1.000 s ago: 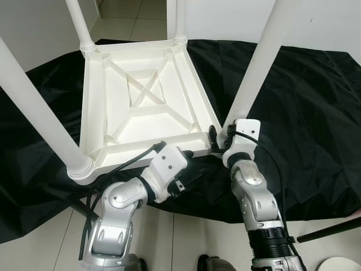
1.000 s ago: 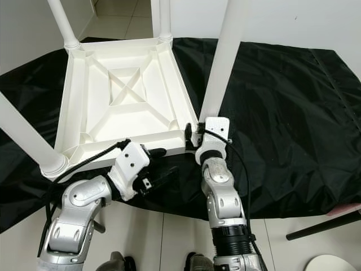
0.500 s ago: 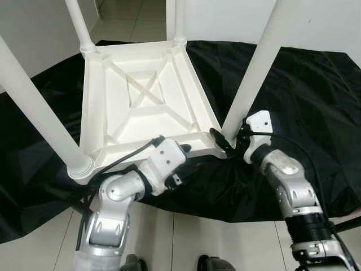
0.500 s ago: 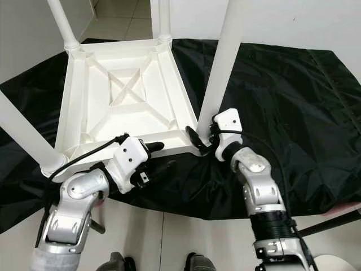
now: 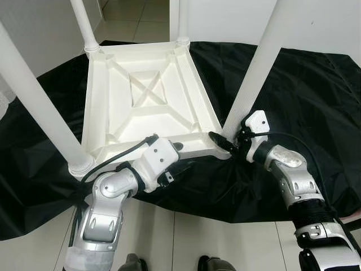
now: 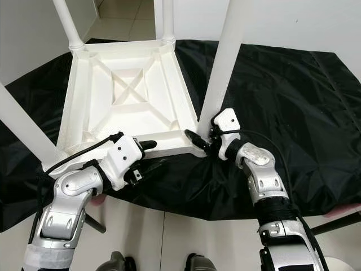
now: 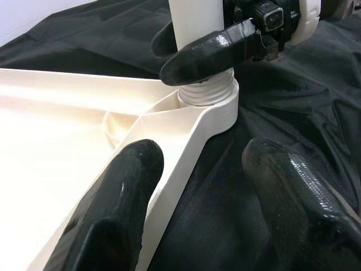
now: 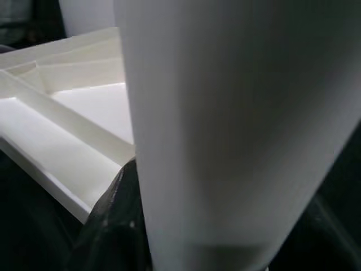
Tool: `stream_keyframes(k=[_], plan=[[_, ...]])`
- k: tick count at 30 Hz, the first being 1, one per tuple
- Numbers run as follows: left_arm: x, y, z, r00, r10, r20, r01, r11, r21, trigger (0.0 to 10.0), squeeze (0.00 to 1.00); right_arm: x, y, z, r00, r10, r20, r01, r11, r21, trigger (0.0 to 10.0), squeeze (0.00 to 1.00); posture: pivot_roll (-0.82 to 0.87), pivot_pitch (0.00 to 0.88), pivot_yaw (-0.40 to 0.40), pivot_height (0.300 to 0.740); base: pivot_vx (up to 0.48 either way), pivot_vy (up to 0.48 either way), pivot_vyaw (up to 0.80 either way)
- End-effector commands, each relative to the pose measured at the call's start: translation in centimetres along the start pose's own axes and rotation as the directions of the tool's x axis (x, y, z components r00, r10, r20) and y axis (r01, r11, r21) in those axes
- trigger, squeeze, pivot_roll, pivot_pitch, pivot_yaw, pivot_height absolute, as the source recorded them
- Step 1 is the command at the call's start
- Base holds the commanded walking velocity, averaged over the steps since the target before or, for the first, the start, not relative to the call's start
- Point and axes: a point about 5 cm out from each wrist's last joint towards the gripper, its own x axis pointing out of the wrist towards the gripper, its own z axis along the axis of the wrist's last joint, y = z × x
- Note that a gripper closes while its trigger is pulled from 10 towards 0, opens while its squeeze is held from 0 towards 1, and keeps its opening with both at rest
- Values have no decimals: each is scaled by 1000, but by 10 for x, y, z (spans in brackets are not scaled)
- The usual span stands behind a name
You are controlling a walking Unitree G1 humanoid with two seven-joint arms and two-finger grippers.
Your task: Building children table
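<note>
The right gripper (image 5: 225,142) now clasps the leg (image 5: 255,73) low at its socket, elbow swung outward since a second ago, likely twisting it tight. The left gripper (image 7: 192,186), fingers wide, straddles the upturned table's (image 5: 141,101) near edge on the black cloth (image 5: 304,96).

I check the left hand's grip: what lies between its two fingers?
In the left wrist view, the tabletop's rim and black cloth lie between the left hand's open fingers, below the leg that the right hand grips.
</note>
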Motion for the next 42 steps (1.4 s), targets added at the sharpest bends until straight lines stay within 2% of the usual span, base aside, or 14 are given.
stream_keyframes(k=[1, 5, 6, 7, 8, 14, 19, 27, 30, 31, 32, 38, 39, 42], plan=[[0, 6, -2, 990, 139, -1, -139, 990, 3, 10000, 0, 0, 4, -4, 999, 41, -15, -41, 999, -14, 0, 0, -47, 93, 0, 740, 0, 0, 0], [0, 5, -2, 990, 141, 1, -141, 990, 0, 10000, 0, -2, 6, -6, 999, 47, -13, -47, 999, -11, 0, 0, -51, 93, 3, 740, 0, 0, 0], [1, 6, -2, 990, 141, 5, -141, 990, -4, 10000, 0, -4, 6, -8, 999, 34, -10, -34, 999, -3, 4784, 0, -54, 96, 8, 740, 0, 0, 0], [1, 6, -2, 990, 141, 5, -141, 990, -4, 10000, 0, -4, 6, -8, 999, 34, -10, -34, 999, -3, 4784, 0, -54, 96, 8, 740, 0, 0, 0], [2, 5, -2, 991, 137, 6, -137, 991, -6, 10000, 0, -6, 6, -10, 1000, 4, -6, -4, 1000, 18, 10000, 0, -59, 92, 10, 740, 0, 0, 0], [3, 3, -2, 991, 132, 11, -132, 991, -8, 10000, 0, -10, 7, -12, 996, -94, 0, 94, 995, 36, 10000, 0, -65, 95, 18, 740, 0, 0, 0], [5, 5, -2, 990, 138, 13, -138, 990, -23, 10000, 0, -12, 14, -13, 957, -288, -23, 289, 956, 49, 10000, 0, -81, 109, 33, 740, 0, 0, 0], [6, 5, 0, 989, 146, 17, -145, 989, -33, 10000, 0, -15, 29, -13, 920, -392, -14, 392, 917, 75, 10000, 0, -86, 113, 38, 740, 0, 0, 0], [2, 8, -2, 978, 210, 4, -209, 974, -85, 10000, 0, -14, 52, -13, 811, -583, -43, 583, 800, 141, 10000, 0, -103, 126, 47, 740, 0, 0, 0], [2, 8, -2, 978, 210, 4, -209, 974, -85, 10000, 0, -14, 52, -13, 811, -583, -43, 583, 800, 141, 10000, 0, -103, 126, 47, 740, 0, 0, 0], [1, 10, -4, 973, 231, -6, -230, 969, -88, 10000, 0, -12, 57, -12, 780, -624, -57, 623, 764, 167, 10000, 0, -101, 128, 48, 740, 0, 0, 0], [1, 14, -5, 962, 273, -24, -274, 957, -92, 10000, 0, -6, 66, -9, 748, -661, -67, 660, 728, 187, 10000, 0, -101, 133, 49, 740, 0, 0, 0], [1, 18, -6, 953, 302, -35, -304, 949, -82, 10000, 0, -2, 66, -8, 724, -685, -81, 686, 701, 195, 10000, 0, -101, 137, 47, 740, 0, 0, 0], [1, 22, -6, 944, 328, -43, -330, 940, -83, 10000, 0, 2, 66, -5, 705, -704, -85, 704, 681, 203, 10000, 0, -100, 139, 41, 740, 0, 0, 0]])
